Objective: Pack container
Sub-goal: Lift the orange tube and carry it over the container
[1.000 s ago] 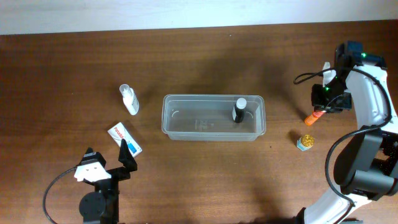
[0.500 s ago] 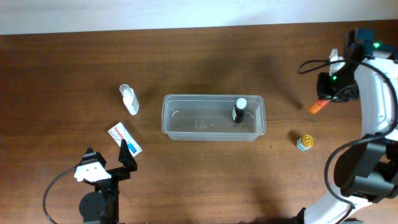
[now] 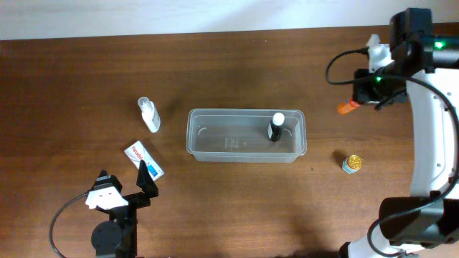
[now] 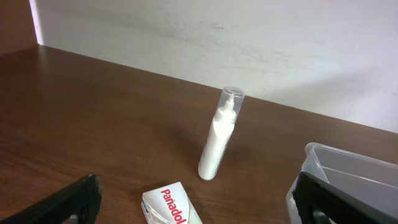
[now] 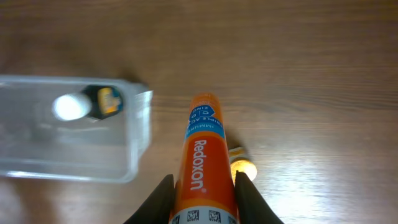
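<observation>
The clear plastic container [image 3: 246,135] sits mid-table with a dark bottle with a white cap [image 3: 275,127] standing in its right end; both show in the right wrist view, the container [image 5: 68,130] and the bottle [image 5: 84,104]. My right gripper [image 3: 358,102] is shut on an orange Redoxon tube [image 5: 203,155], held in the air right of and beyond the container; the tube's tip shows overhead [image 3: 347,108]. My left gripper [image 3: 141,188] is open and empty near the front left, beside a white Panadol box [image 3: 143,160], which also shows in the left wrist view [image 4: 171,205].
A white spray bottle [image 3: 149,114] stands left of the container and stands out in the left wrist view [image 4: 219,135]. A small gold-lidded jar [image 3: 351,164] sits right of the container, partly behind the tube in the right wrist view [image 5: 244,167].
My right gripper has lifted the orange tube off the table and carried it up and away, slightly left. The left arm has not moved.
</observation>
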Controlling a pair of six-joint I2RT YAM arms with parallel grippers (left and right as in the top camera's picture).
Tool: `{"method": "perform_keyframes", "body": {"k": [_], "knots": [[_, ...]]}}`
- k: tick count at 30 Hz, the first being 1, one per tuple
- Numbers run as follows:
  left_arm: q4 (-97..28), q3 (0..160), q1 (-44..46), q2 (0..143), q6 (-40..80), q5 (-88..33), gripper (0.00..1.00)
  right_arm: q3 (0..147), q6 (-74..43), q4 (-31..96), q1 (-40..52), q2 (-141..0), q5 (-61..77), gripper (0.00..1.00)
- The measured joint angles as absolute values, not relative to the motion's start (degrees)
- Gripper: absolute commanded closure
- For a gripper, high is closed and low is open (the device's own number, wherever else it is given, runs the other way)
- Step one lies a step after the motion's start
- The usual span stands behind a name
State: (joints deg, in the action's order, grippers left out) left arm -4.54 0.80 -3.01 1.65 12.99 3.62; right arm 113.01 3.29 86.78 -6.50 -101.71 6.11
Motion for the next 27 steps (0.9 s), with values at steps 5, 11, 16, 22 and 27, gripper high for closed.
{"method": "perform_keyframes", "body": {"k": [5,11,16,22,27], "knots": [[-4.5,0.8,-3.0,1.7,13.0,3.6,0.01,113.4,2.3,88.6,-2.6,-100.6,7.6,0.77],[-4.5,0.8,-3.0,1.7,13.0,3.6,0.01,113.4,1.6,90.1,3.2,-100.0,8.4,0.77],[-4.5,0.8,-3.0,1.7,13.0,3.6,0.01,113.4,0.9,90.1,7.6,-100.0,8.7,0.77],[-4.5,0.8,-3.0,1.7,13.0,3.6,0.01,113.4,-0.6,90.1,10.6,-100.0,8.7,0.77],[-4.5,0.8,-3.0,1.7,13.0,3.6,0.00,113.4,-1.4,90.1,12.1,-100.1,8.4,0.77]]}}
